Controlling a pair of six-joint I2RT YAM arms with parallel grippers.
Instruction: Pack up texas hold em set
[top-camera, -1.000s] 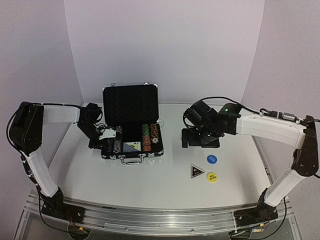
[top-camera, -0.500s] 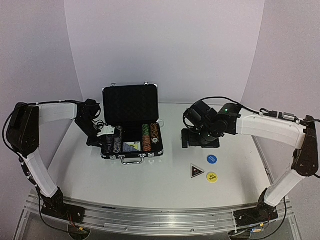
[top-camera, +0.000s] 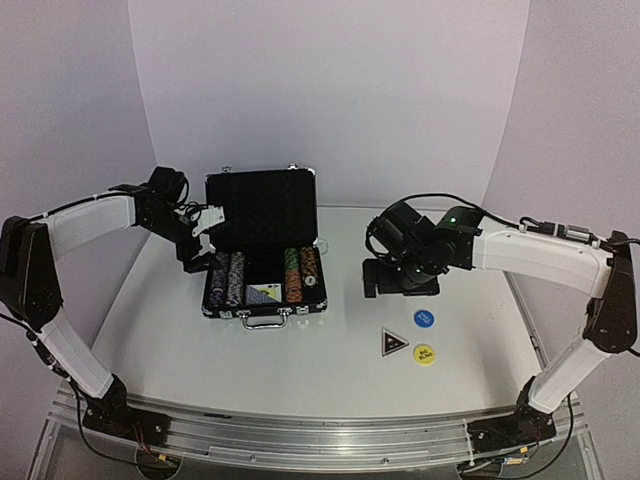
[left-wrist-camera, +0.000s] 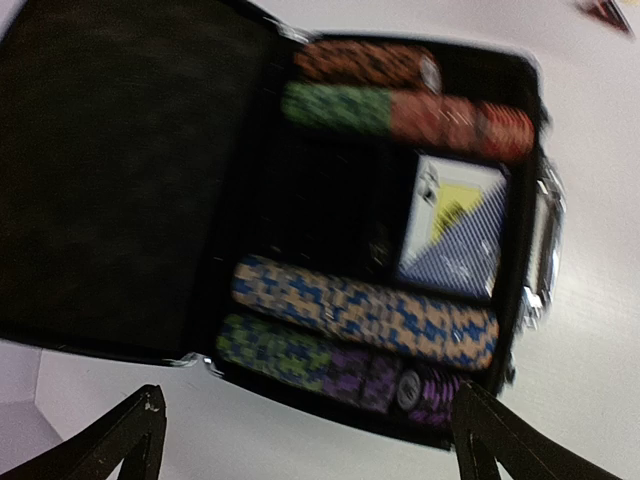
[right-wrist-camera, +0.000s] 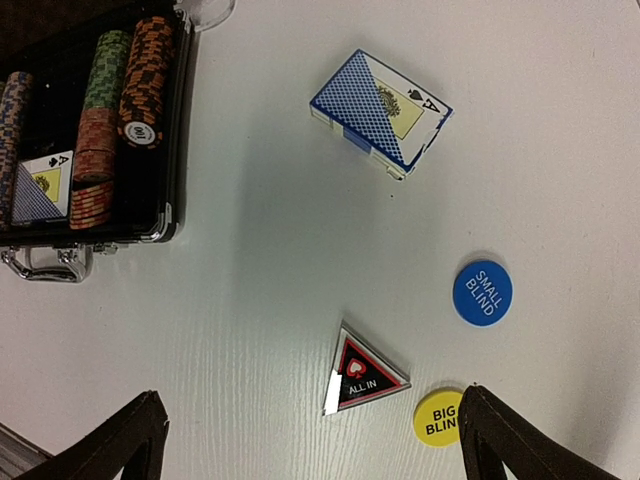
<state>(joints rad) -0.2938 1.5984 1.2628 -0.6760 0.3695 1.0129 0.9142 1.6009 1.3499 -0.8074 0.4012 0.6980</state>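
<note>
Case (top-camera: 262, 205) sits open left of table centre, lid upright, chip rows (left-wrist-camera: 365, 315) already in. Left gripper (left-wrist-camera: 307, 400) hovers above its left side, arm stretched forward, fingers spread, empty. Right gripper (right-wrist-camera: 310, 400), also spread and empty, points down over loose card deck (right-wrist-camera: 380, 110), blue button (right-wrist-camera: 482, 292), yellow button (right-wrist-camera: 437, 418) and triangular marker (right-wrist-camera: 365, 375); these are probably next.

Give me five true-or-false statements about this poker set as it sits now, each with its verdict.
1. The case is shut. False: it stands open.
2. A card deck lies on the table outside the case. True.
3. The blue button and yellow button are in the case. False: both lie on the table near the triangular marker.
4. The left gripper holds something. False: it is open and empty.
5. The right gripper is open. True.
</note>
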